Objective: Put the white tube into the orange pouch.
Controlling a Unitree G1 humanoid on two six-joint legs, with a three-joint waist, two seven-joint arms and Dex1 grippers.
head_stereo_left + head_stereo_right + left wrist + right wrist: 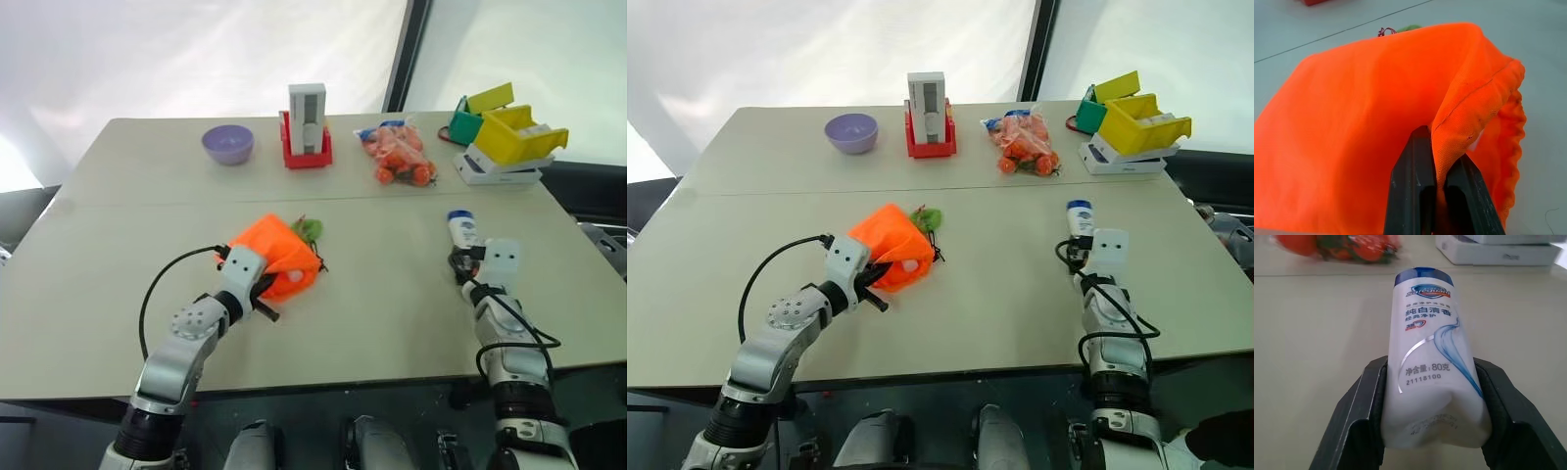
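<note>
On my left side, my left gripper (1432, 196) has its fingers shut tight on a fold of the orange pouch (277, 257), right at the rim of its mouth. The pouch sits near the middle of the worktop (372, 304), and I hold one edge up so the mouth gapes a little toward my right. On my right side, the white tube (1432, 362) is held just off the worktop, well apart from the pouch. My right gripper (1433, 416) has a finger on each side of the tube's flat back end, gripping it. The tube looks like it is just being lifted. Its long side runs straight away from me, with the blue cap pointing to the far edge. I think the pouch part is ready. What is left is to carry the tube over and slide it in.
</note>
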